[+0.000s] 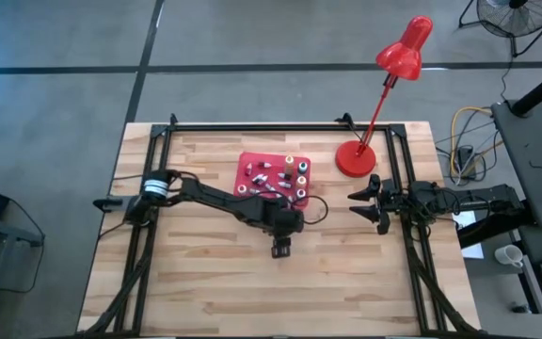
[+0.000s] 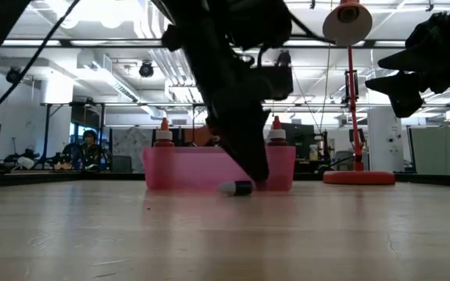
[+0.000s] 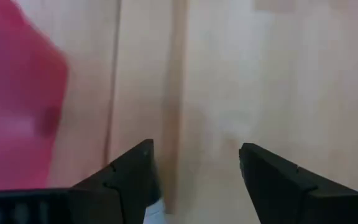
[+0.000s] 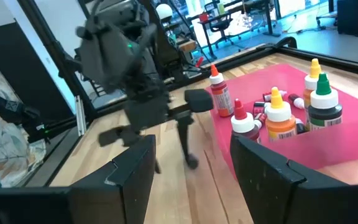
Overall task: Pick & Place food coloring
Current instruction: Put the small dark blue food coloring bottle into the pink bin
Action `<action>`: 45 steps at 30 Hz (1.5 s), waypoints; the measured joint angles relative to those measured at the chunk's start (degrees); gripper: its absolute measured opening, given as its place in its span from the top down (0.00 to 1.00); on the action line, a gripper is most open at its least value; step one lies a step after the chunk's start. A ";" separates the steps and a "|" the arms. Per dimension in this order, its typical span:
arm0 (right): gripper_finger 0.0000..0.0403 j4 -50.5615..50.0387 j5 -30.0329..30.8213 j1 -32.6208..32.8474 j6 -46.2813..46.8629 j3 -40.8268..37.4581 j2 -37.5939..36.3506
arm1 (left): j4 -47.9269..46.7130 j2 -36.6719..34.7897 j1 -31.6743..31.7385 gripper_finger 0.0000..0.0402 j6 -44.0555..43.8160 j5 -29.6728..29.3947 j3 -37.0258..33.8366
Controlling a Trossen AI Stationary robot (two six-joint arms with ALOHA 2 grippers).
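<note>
A shallow red tray (image 1: 246,166) sits mid-table and holds the food coloring (image 1: 286,177). In the right wrist view, squeeze bottles with green (image 4: 324,102), orange (image 4: 279,117) and red (image 4: 219,93) parts stand upright in it, with small vials lying between them. One whitish, dark-capped vial (image 2: 237,187) lies on the wood just in front of the tray. My left gripper (image 1: 280,249) points down at the table beside this vial, open (image 3: 196,149). My right gripper (image 1: 356,204) hovers open near the table's right side, well clear of the tray. My left gripper comes from above, pointing down, with its fingers apart. One finger (image 3: 138,171) stands right beside the whitish vial (image 3: 153,211) lying on the table. I cannot tell whether it touches the vial.
A red desk lamp stands with its base (image 1: 354,158) on the table to the right of the tray, its head reaching up past the far edge. A black frame runs along the table's sides. Bare wood lies toward the near edge (image 1: 252,292).
</note>
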 joint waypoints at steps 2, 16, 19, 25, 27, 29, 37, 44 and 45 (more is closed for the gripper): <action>0.50 0.01 0.11 0.01 0.00 -0.01 0.02 | -0.16 0.72 0.42 0.47 0.01 -0.01 0.00; 0.50 -0.01 0.05 -0.03 0.00 -0.02 0.00 | -5.75 -9.82 0.52 0.47 -6.82 -13.80 -3.74; 0.50 -0.09 0.12 -0.04 0.00 -0.02 0.25 | -4.30 -9.95 1.72 0.47 -9.51 -6.02 -8.14; 0.50 -0.45 0.04 -0.03 0.00 -0.02 0.76 | 1.51 -9.89 1.95 0.47 -7.57 -5.49 -13.22; 0.50 -0.46 0.00 0.01 0.00 -0.02 0.72 | 1.24 -8.77 3.29 0.47 -6.46 -6.46 -14.15; 0.50 -0.46 0.02 0.01 0.00 -0.02 0.76 | 2.34 -8.30 4.61 0.47 -4.54 -6.79 -14.22; 0.50 -0.46 0.02 0.01 0.00 -0.02 0.76 | 2.80 -7.27 7.63 0.47 -0.23 -6.98 -14.21; 0.50 -0.44 0.02 0.01 0.00 -0.02 0.76 | 3.42 -7.34 7.75 0.47 3.26 -7.39 -14.16; 0.50 -0.45 0.03 0.01 0.00 -0.02 0.76 | 3.53 -7.34 7.87 0.47 3.26 -7.37 -14.16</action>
